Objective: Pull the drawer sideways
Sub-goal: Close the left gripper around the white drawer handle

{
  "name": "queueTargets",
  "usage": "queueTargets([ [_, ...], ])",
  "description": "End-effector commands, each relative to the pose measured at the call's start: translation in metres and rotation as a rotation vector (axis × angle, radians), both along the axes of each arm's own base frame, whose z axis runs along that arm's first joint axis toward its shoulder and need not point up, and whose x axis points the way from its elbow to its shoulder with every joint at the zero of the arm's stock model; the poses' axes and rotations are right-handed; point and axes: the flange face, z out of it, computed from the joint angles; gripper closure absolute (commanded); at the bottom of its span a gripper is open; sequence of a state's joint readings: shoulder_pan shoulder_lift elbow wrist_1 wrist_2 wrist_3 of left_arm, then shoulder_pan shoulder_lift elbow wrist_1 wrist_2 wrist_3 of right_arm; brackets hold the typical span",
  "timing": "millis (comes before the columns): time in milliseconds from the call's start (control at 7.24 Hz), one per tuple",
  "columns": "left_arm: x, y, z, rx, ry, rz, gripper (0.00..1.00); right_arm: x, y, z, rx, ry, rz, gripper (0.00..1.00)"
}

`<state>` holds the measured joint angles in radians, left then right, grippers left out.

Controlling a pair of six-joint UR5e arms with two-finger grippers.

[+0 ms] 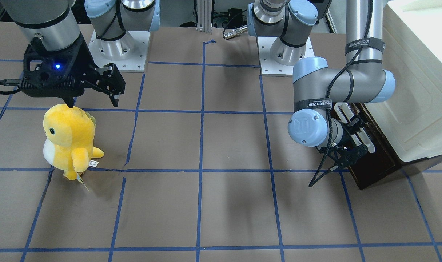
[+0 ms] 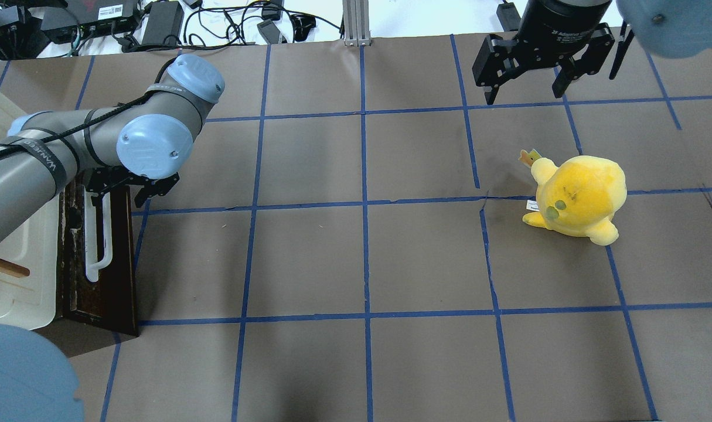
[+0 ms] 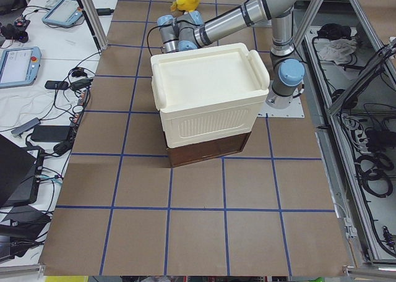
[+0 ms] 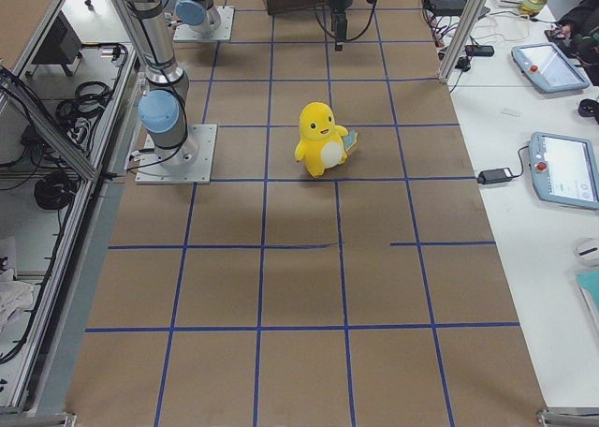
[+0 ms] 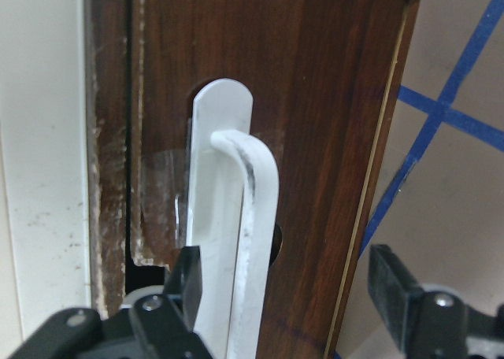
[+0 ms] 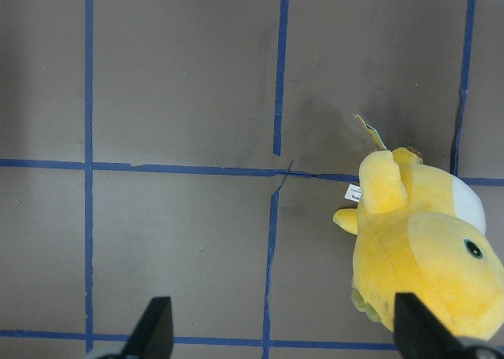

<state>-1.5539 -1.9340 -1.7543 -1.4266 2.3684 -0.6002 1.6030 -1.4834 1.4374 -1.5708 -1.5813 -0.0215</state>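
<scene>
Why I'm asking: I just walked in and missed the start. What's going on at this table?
The robot is set up to pull a drawer out sideways. Its left gripper is at the drawer's white bar handle, jaws open with the handle between them, not yet clamped. The dark front panel sits close against the cream cabinet, so the pull does not look begun. The right gripper hangs open and empty above the table, near a yellow plush toy.

Dark brown drawer front (image 5: 331,138), white handle (image 5: 253,217), cream cabinet (image 3: 210,84), yellow plush (image 1: 70,134) (white belly), blue-gridded brown table (image 1: 235,145)
</scene>
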Motion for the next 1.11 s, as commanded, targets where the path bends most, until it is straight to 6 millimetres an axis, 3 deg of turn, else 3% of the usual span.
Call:
queueTargets([
  [0,0.0000,0.0004,-0.0028,0.004,-0.001,0.002,0.42,0.0001,0.0000,0.0000,0.000,-0.001,0.000,0.00],
  [967,0.0052,0.0064,-0.0068,0.031,-0.008,0.018,0.44,0.0000,0.0000,0.0000,0.000,0.000,0.000,0.00],
])
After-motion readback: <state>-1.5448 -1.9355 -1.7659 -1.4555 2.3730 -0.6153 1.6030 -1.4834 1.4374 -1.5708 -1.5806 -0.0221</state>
